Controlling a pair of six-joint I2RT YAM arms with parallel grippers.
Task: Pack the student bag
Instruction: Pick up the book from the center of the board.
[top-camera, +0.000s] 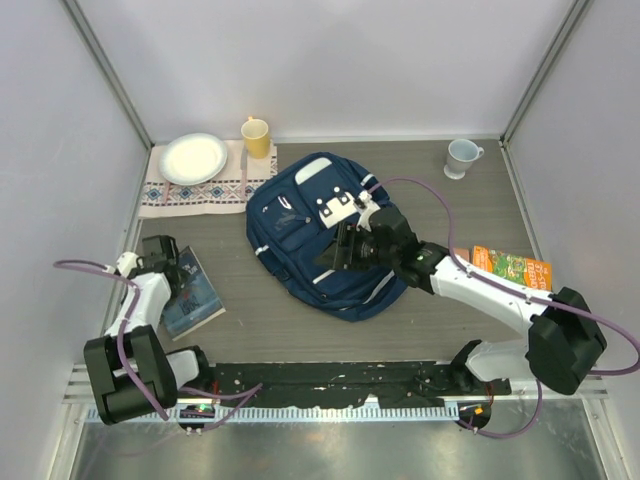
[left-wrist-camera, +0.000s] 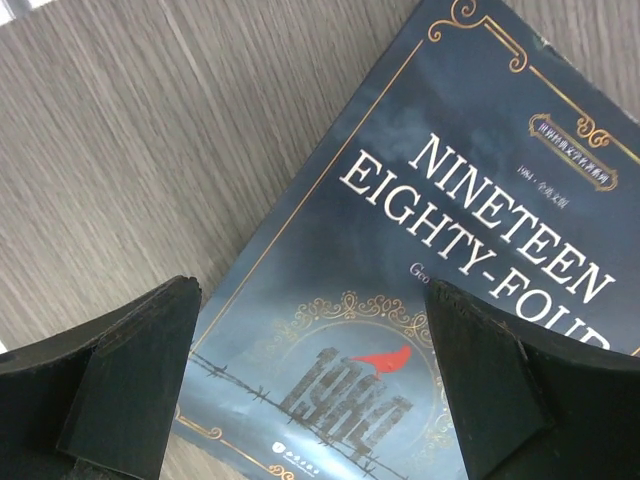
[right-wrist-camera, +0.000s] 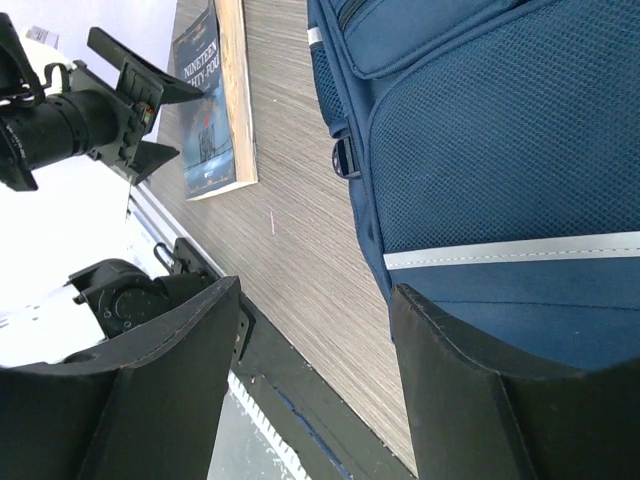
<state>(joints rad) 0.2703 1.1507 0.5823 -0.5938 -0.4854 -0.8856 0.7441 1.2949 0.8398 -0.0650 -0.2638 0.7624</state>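
Grey wood-grain surface, white walls on three sides. Student bag lies flat at the middle of the surface: navy, white stripes, buckled pocket flap facing up. Right fingers are over the bag's near-right part, moderately parted, nothing between them; contact with the fabric cannot be told. Left fingers are spread fully wide and empty, just above a dark paperback titled Nineteen Eighty-Four, which lies near left, apart from the bag. Patterned cloth at far left carries a white plate. Orange booklet on the right. Yellow cup at the cloth's far-right corner. White mug far right.
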